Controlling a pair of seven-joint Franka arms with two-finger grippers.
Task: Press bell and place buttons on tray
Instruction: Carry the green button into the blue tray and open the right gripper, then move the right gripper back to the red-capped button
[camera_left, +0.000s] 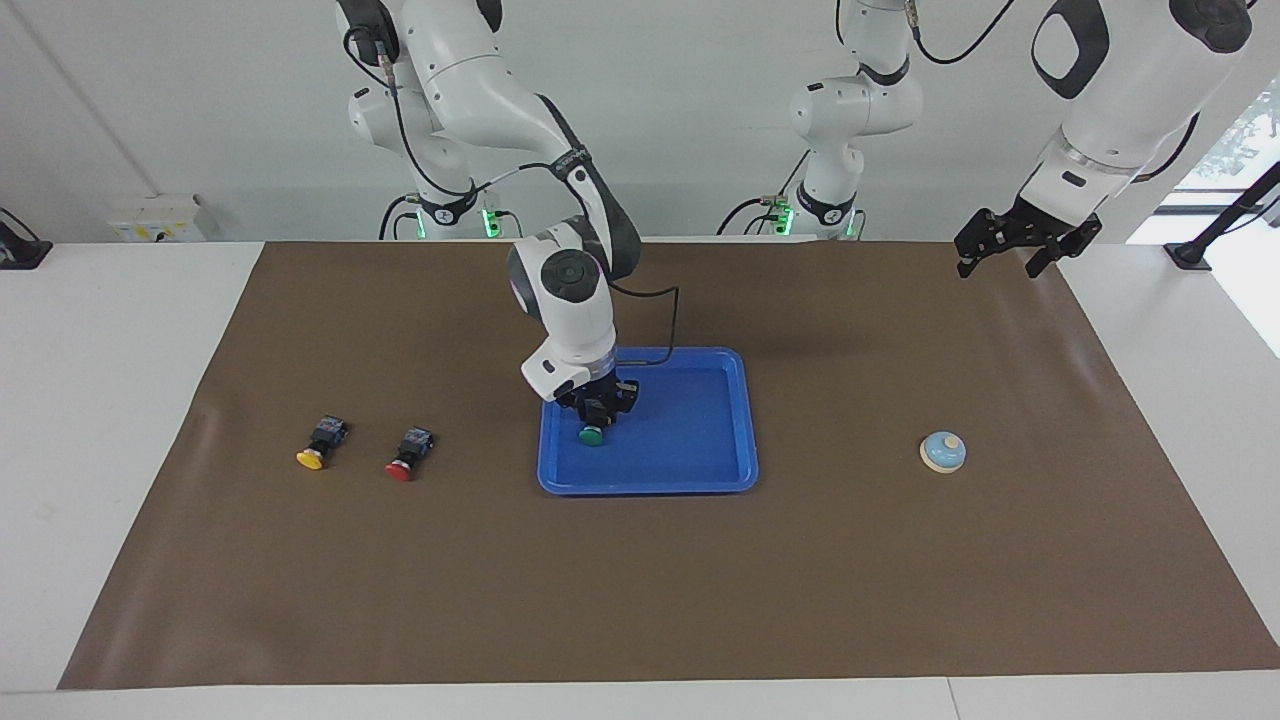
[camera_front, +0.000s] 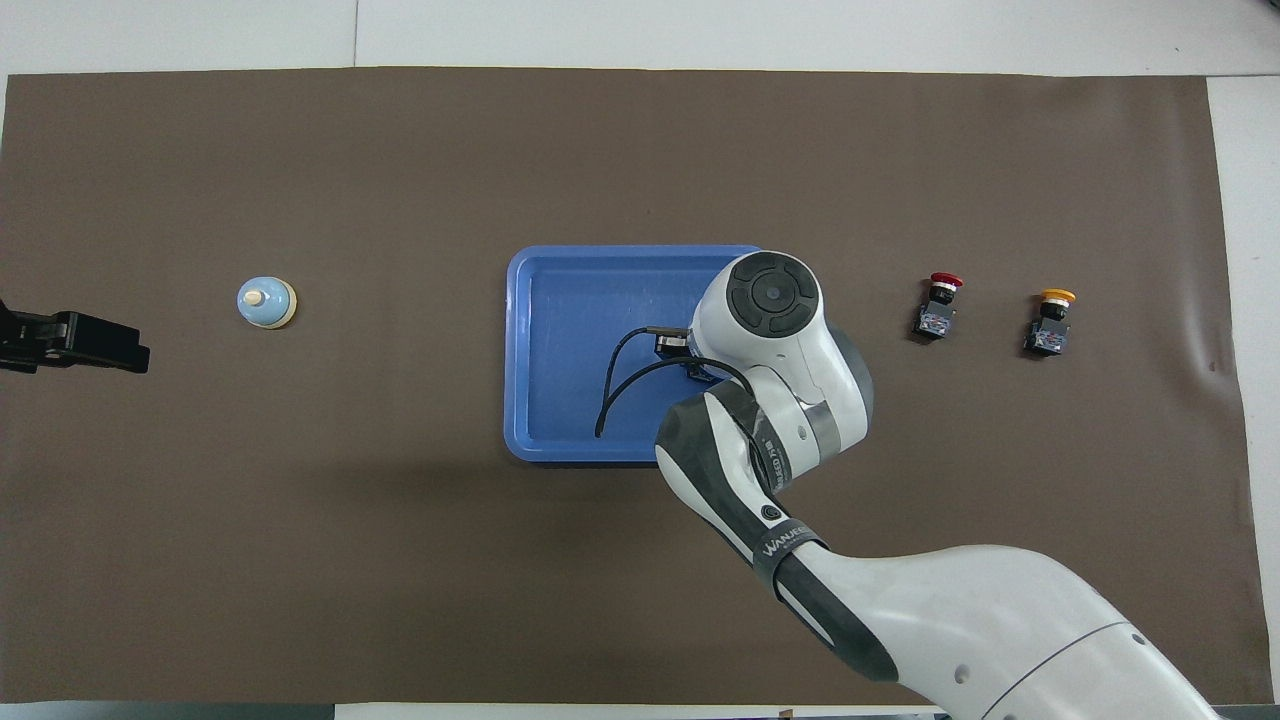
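The blue tray (camera_left: 700, 420) lies mid-mat and also shows in the overhead view (camera_front: 570, 340). My right gripper (camera_left: 597, 415) is low in the tray's corner toward the right arm's end, opening to let go of the green button (camera_left: 591, 435), whose cap rests at the tray floor. In the overhead view my right arm hides this button. The red button (camera_left: 408, 454) (camera_front: 938, 305) and the yellow button (camera_left: 320, 443) (camera_front: 1050, 322) lie on the mat toward the right arm's end. The light-blue bell (camera_left: 943, 451) (camera_front: 266, 301) sits toward the left arm's end. My left gripper (camera_left: 1010, 262) (camera_front: 140, 358) waits open, raised over the mat's edge.
A brown mat (camera_left: 640, 580) covers the white table (camera_left: 100, 400). The right arm's cable loops over the tray (camera_front: 620, 380).
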